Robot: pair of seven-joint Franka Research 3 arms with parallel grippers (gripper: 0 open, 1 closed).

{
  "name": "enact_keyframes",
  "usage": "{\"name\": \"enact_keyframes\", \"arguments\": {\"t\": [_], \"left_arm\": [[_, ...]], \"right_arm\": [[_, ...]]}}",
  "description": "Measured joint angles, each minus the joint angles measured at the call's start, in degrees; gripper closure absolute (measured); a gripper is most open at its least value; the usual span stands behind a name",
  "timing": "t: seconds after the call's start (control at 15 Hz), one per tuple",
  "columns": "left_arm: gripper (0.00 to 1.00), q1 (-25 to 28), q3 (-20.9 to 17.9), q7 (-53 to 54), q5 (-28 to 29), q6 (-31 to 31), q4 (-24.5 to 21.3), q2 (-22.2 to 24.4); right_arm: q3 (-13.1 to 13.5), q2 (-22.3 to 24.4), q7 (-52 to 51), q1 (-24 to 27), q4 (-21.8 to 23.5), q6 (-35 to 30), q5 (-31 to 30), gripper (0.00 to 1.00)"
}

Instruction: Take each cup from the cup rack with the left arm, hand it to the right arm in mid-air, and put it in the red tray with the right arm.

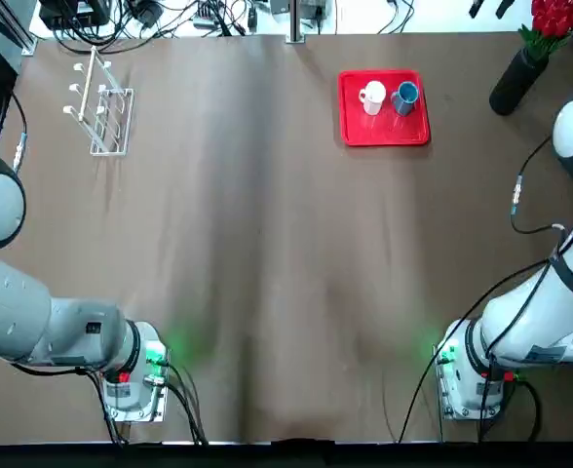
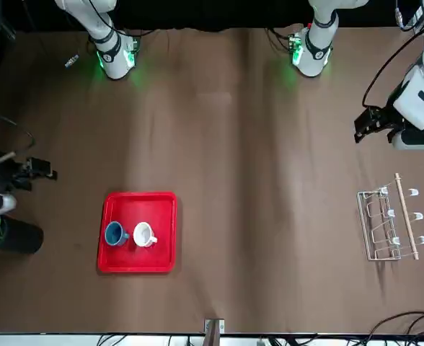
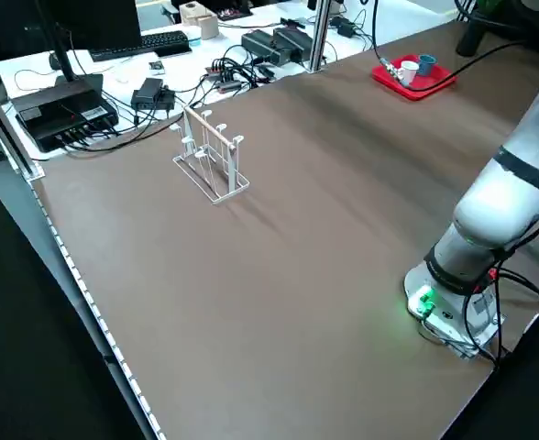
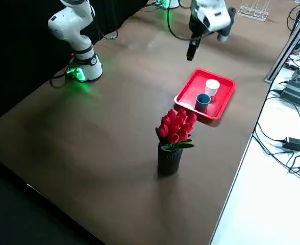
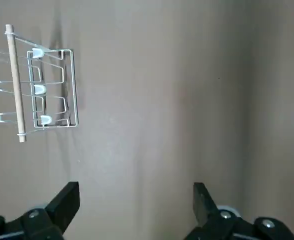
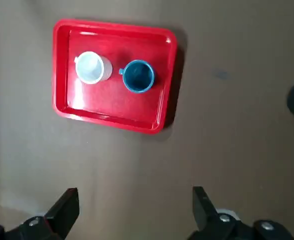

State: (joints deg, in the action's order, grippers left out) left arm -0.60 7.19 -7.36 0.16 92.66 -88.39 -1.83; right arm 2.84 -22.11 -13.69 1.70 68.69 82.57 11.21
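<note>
The left gripper (image 5: 136,202) hung above bare table with its two black fingers (image 5: 66,200) spread wide and nothing between them; in the front view it sat at about 3 o'clock on the table, just short of the cup rack. The right gripper (image 6: 135,205) was likewise spread wide and empty, held in the air over the tabletop beside the tray; the right side view showed it (image 4: 191,51) raised off the surface, apart from the tray.

The bright red square plastic tray with rounded corners and a low rim (image 1: 353,132) lay flat at roughly 1 o'clock in the top view. Both cups stood upright inside it, side by side and near each other: the small white mug with a handle (image 1: 371,97) towards 9 o'clock and the small blue mug with a handle (image 1: 405,95) towards 9 o'clock. Whether they touched could not be told.

The cup rack, a small frame of thin silvery-white wire with white-knobbed pegs and a pale wooden bar (image 1: 104,119), stood at about 10 o'clock in the top view, well apart from the tray, with no cup on any peg.

A dark cylindrical vase of red tulips (image 4: 170,159) stood on the brown table (image 1: 267,273) near the tray
</note>
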Motion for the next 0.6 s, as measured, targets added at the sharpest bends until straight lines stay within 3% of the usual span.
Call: {"name": "enact_keyframes", "arguments": {"t": [0.47,0.6], "left_arm": [[0.0,0.16,-0.05,0.0,0.0,0.0,0.55,0.19],[0.0,0.43,-0.21,0.0,0.0,0.0,1.49,0.19]], "right_arm": [[-1.63,7.56,14.23,-1.09,0.62,-4.34,-3.43,0.0],[-1.52,11.61,14.89,-2.85,6.0,-1.14,-3.56,0.0]]}}
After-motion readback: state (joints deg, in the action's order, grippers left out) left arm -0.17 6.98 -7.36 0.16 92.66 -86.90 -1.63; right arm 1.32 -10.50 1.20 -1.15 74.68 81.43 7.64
